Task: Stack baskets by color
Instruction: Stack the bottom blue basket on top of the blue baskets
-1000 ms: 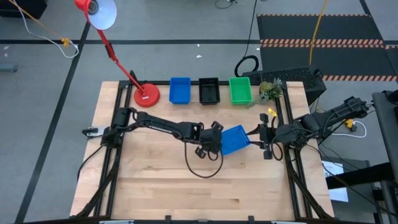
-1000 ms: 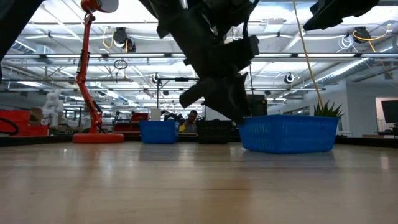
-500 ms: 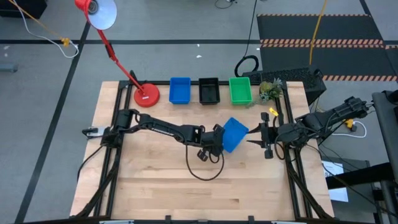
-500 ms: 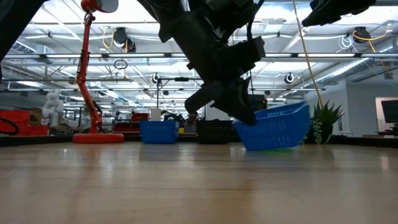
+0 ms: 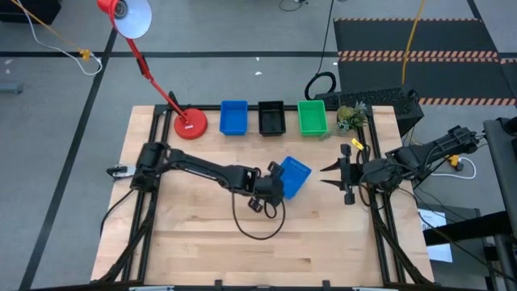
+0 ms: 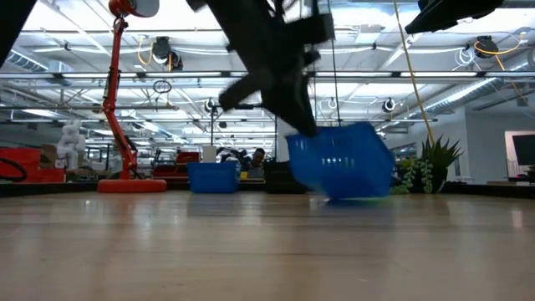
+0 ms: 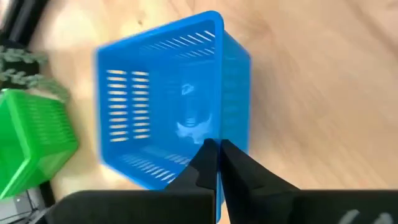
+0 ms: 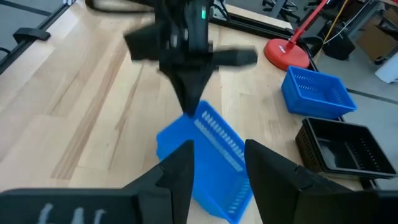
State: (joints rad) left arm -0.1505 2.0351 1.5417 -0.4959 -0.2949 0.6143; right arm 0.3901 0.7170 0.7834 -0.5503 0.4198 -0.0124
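Observation:
A blue basket (image 5: 294,175) hangs tilted over the middle of the table, its open side turned toward my left gripper (image 5: 279,179), which is shut on one of its walls. The left wrist view looks into this same blue basket (image 7: 161,99). My right gripper (image 5: 329,175) waits open by the table's right edge, its fingers pointing at the basket without touching it. Along the far edge, a second blue basket (image 5: 233,117), a black one (image 5: 271,118) and a green one (image 5: 312,117) rest flat on their bottoms in a row. My left gripper pinches one side wall of the blue basket at its rim (image 7: 219,127), one finger inside the basket and one outside. The fingers come slanting down from the table's left. The basket hangs tipped on its side; whether its lowest corner (image 6: 334,196) touches the table I cannot tell.
A red lamp base (image 5: 190,124) stands at the far left of the basket row, its arm reaching up and back. A small plant (image 5: 351,115) sits at the far right corner. Bare wood (image 5: 242,250) spreads over the table's near half.
My left gripper has taken hold of the blue basket's wall and drawn it toward the table's left and a little upward. The basket, which lay flat on the table by my right gripper, has tipped up onto its side. My right gripper has stayed where it was.

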